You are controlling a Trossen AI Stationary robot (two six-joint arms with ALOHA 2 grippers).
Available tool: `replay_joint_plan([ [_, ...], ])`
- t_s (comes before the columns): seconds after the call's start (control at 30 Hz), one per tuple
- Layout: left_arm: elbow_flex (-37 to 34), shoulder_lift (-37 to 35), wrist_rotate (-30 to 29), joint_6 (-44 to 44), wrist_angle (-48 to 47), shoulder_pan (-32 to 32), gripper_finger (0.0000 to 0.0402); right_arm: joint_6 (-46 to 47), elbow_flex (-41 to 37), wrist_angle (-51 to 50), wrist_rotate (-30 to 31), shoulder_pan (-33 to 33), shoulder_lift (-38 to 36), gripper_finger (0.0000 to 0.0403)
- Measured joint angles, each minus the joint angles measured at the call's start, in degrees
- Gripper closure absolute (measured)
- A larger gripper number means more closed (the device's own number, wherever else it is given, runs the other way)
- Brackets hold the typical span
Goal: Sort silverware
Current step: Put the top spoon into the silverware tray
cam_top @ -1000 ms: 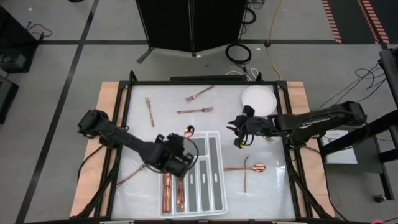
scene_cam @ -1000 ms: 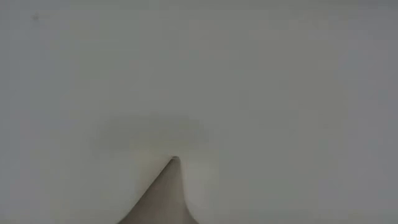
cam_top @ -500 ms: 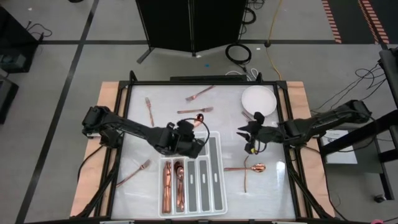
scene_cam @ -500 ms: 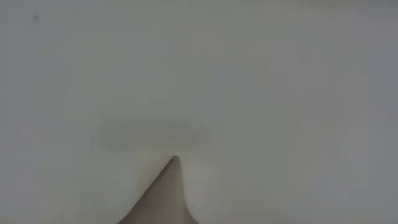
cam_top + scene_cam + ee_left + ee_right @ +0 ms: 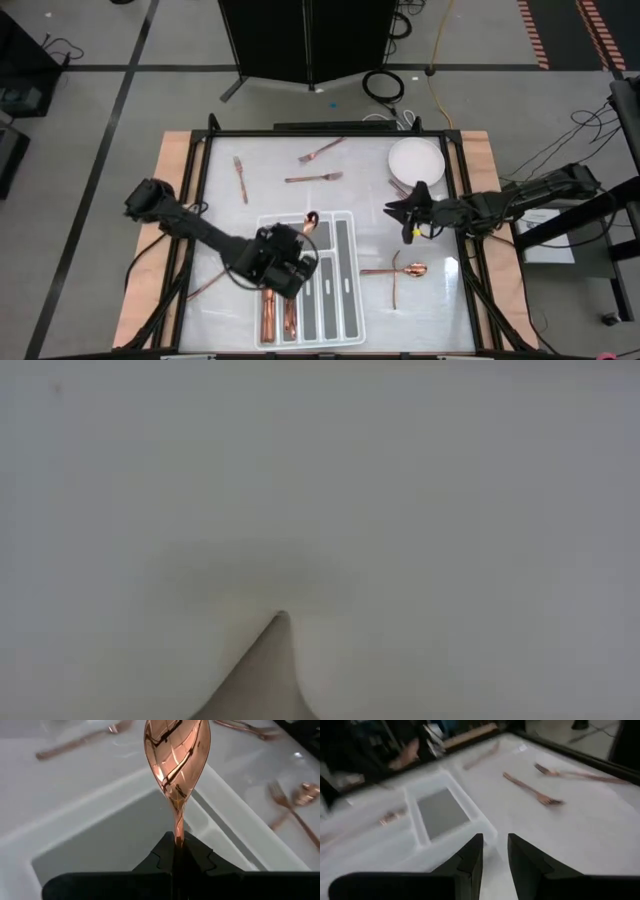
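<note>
High view: left gripper [image 5: 283, 262] reached from the left edge over the white tray [image 5: 345, 300] at lower centre, a spoon [image 5: 309, 219] poking out past it; more silverware [image 5: 277, 312] lay in the tray's leftmost slot. Right gripper [image 5: 404, 213] hung low, right of centre, below the round plate [image 5: 416, 158]. Forks [image 5: 314, 178] lay scattered along the top, a spoon crossed with a thin utensil lower right.

Low view: only a pale blur, nothing readable.

Left wrist view: fingers [image 5: 196, 858] clamped on the spoon's [image 5: 176, 750] handle, bowl upward over a tray compartment [image 5: 107, 837].

Right wrist view: fingers [image 5: 470, 855] parted, holding nothing, above the table beside the tray; a fork [image 5: 532, 789] beyond.
</note>
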Motion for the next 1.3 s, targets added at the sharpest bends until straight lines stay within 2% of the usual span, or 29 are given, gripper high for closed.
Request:
replay_joint_plan([
  [0.17, 0.0, 0.4, 0.6, -13.0, 0.2, -7.2, 0.0386, -0.5, -1.1, 7.6, -0.3, 0.0, 2.1, 0.0323],
  [0.4, -0.1, 2.3, -5.5, -31.8, 0.4, -14.3, 0.0386, -7.7, -1.1, 17.1, -0.6, -0.7, 3.3, 0.0323],
  [0.47, -0.1, 4.7, -8.1, -36.9, 2.0, -15.4, 0.0386, -8.8, -1.1, 17.2, -3.1, -0.7, 3.3, 0.0323],
  [0.57, -0.1, 8.3, -8.6, -41.5, 3.3, -16.3, 0.0386, -9.5, -1.1, 16.1, -9.9, -0.7, 3.5, 0.0323],
  [0.73, -0.1, 10.9, -9.9, -43.6, 3.0, -16.4, 0.0386, -9.2, -1.1, 12.3, -21.2, -0.3, 3.8, 0.0323],
  [0.83, -0.1, 11.9, -10.0, -44.6, 3.7, -16.4, 0.0386, -8.2, -1.1, 9.8, -25.6, 0.5, 3.8, 0.0323],
  [1.07, -0.1, 12.6, -5.7, -44.6, 9.3, -16.6, 0.0390, -7.5, -1.1, 7.3, -27.2, 3.6, 3.8, 0.0323],
  [1.3, 0.0, 12.5, 1.6, -43.5, 8.1, -15.3, 0.0390, -8.1, -1.1, 7.2, -27.2, 6.2, 3.8, 0.0323],
])
